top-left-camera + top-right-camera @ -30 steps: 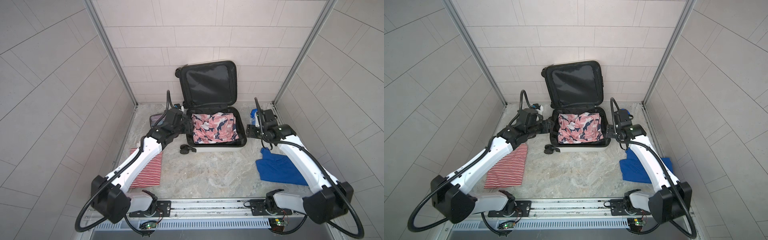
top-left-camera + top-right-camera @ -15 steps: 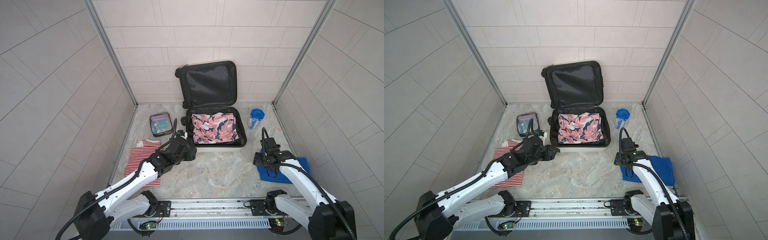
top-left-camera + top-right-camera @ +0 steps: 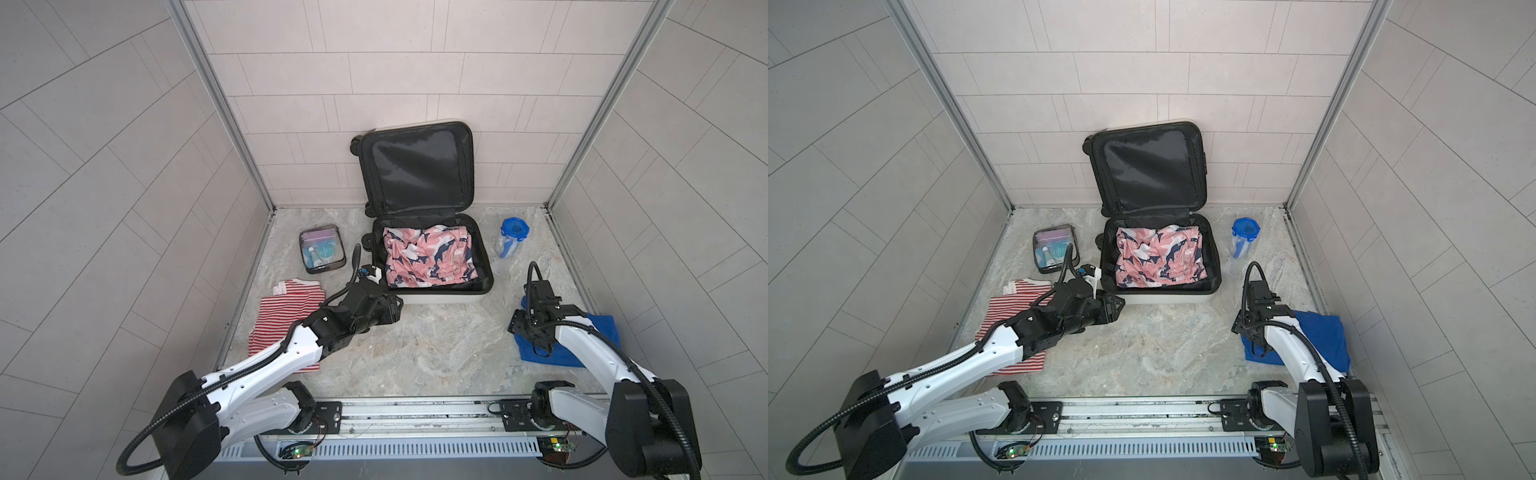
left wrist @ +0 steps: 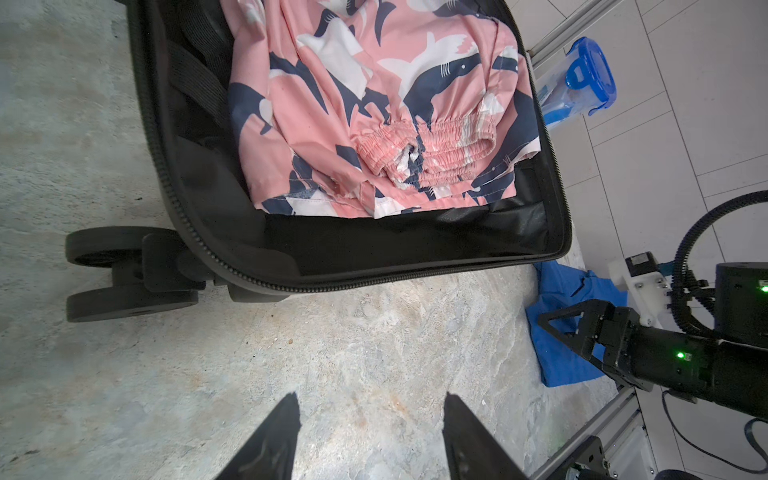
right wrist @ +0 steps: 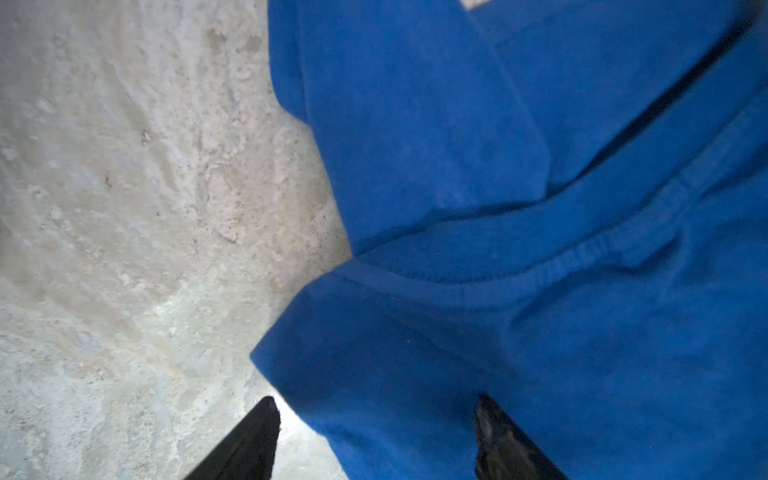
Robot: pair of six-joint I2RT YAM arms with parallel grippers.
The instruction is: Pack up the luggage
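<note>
Luggage (image 3: 440, 297): white hard shell, black fabric lining, open by the back wall, lid (image 3: 415, 166) upright.
Inside: crumpled pink shark-print shorts (image 3: 428, 257).
Left gripper (image 4: 372, 401): jaws wide, empty, above marbled floor (image 4: 332, 353).
Right gripper (image 5: 374, 401): jaws wide, astride soft blue shirt (image 5: 498, 208) edge.

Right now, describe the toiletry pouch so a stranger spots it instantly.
Start at the open suitcase at the back. Just left of it, behind the striped shirt, lies the toiletry pouch. It is the only see-through case, dark-trimmed, with toiletries inside.
</note>
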